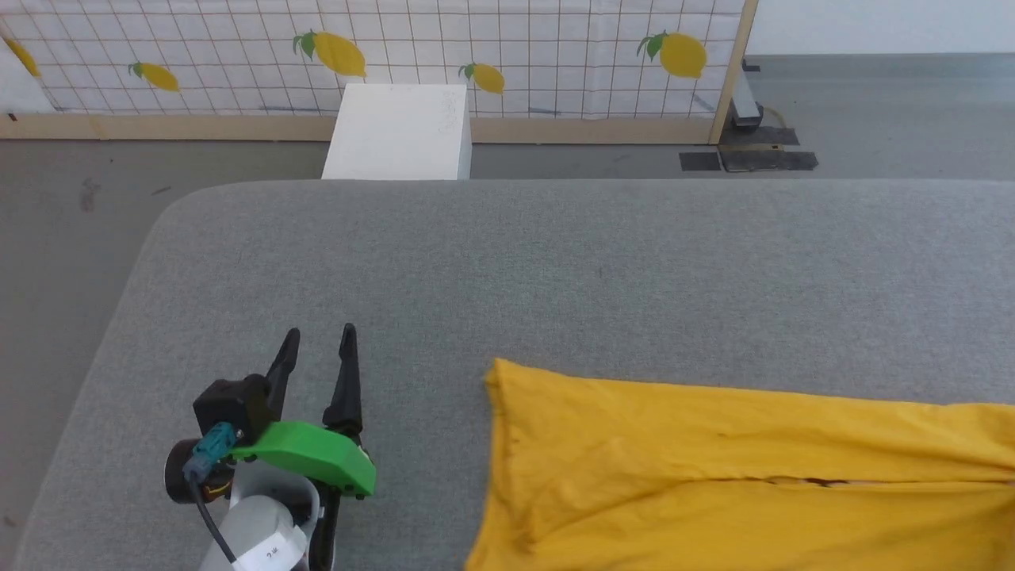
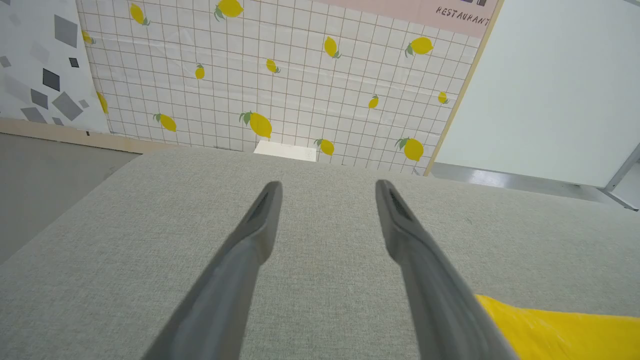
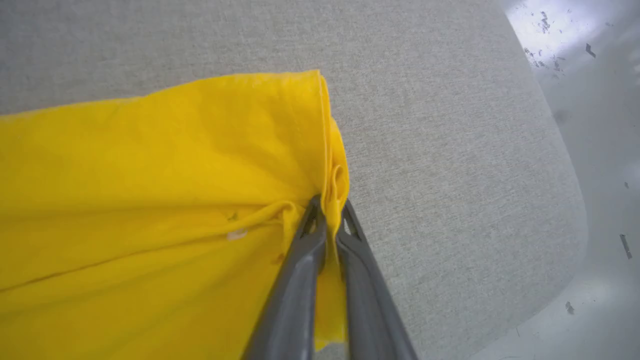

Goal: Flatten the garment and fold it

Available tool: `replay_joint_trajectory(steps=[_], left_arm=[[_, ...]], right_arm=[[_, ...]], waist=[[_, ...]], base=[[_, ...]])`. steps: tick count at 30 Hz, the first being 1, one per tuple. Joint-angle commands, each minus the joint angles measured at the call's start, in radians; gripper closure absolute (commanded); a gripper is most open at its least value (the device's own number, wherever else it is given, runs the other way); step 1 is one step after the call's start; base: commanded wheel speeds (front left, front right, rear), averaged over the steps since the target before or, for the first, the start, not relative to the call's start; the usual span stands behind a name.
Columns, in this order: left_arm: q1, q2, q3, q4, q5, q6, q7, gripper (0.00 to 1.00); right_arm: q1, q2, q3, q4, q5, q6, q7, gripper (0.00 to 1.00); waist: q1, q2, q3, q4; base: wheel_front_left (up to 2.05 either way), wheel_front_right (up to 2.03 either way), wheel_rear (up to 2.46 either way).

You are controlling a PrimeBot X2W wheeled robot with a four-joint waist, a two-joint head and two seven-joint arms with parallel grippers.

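Observation:
The garment (image 1: 714, 468), a mustard-yellow T-shirt, lies folded on the grey padded table (image 1: 555, 262) at the lower right of the head view, its plain side up, with a seam line running across it. My left gripper (image 1: 317, 337) hovers open over bare table to the left of the garment; in the left wrist view its gripper (image 2: 327, 187) has nothing between the fingers and a yellow corner of the garment (image 2: 550, 330) shows at the lower right. My right gripper (image 3: 329, 205) is shut on the garment (image 3: 150, 200), pinching a bunched fold at its edge.
A white box (image 1: 400, 131) stands on the floor beyond the table's far edge. Behind it runs a tiled wall panel with lemon prints (image 1: 396, 55). The table's rounded left corner (image 1: 170, 214) drops to grey floor. In the right wrist view the table edge (image 3: 575, 240) curves close to the gripper.

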Motion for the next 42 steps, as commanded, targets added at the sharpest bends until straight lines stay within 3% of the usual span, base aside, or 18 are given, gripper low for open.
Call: replay_joint_trajectory(steps=[1,7,12,15,24,28,34,42], left_arm=[[-0.022,-0.003,0.0,0.001,0.018,-0.005,-0.005,0.0],[-0.021,-0.006,0.004,0.008,0.021,-0.008,-0.005,0.0],[-0.008,-0.006,0.011,0.013,0.023,-0.01,-0.005,0.0],[0.0,-0.006,0.015,0.012,0.024,-0.01,-0.005,0.0],[0.013,-0.01,0.011,0.014,0.023,-0.014,-0.005,0.0],[0.01,-0.008,0.013,0.013,0.024,-0.017,-0.005,0.0],[-0.01,-0.01,0.008,0.01,0.028,-0.021,-0.005,0.0],[-0.038,-0.013,0.006,0.015,0.028,-0.03,-0.005,0.0]], right_arm=[[0.012,-0.012,-0.027,-0.002,-0.027,-0.002,-0.02,1.0],[0.013,-0.011,-0.07,-0.003,-0.068,-0.002,-0.052,1.0],[0.035,-0.009,0.056,-0.074,-0.032,-0.002,0.002,1.0],[0.074,0.003,0.161,-0.2,0.032,-0.002,0.087,1.0],[0.206,0.027,0.511,-0.792,0.207,-0.002,0.405,1.0],[0.174,0.01,0.691,-0.9,0.227,-0.002,0.453,1.0],[0.071,0.044,0.893,-0.818,0.242,-0.002,0.414,1.0],[-0.047,0.143,1.028,-0.516,0.273,-0.002,0.309,1.0]], waist=[[0.0,0.0,0.004,0.002],[0.0,0.0,0.002,0.001],[0.0,0.0,-0.016,-0.004],[0.0,0.0,-0.025,-0.006],[0.0,0.0,-0.035,0.002],[0.0,0.0,-0.027,0.008],[0.0,0.0,0.001,0.028],[0.0,0.0,0.047,0.061]], base=[[0.0,0.0,0.0],[0.0,0.0,0.0],[0.0,0.0,0.0],[0.0,0.0,0.0],[0.0,0.0,0.0],[0.0,0.0,0.0],[0.0,0.0,0.0],[0.0,0.0,0.0]])
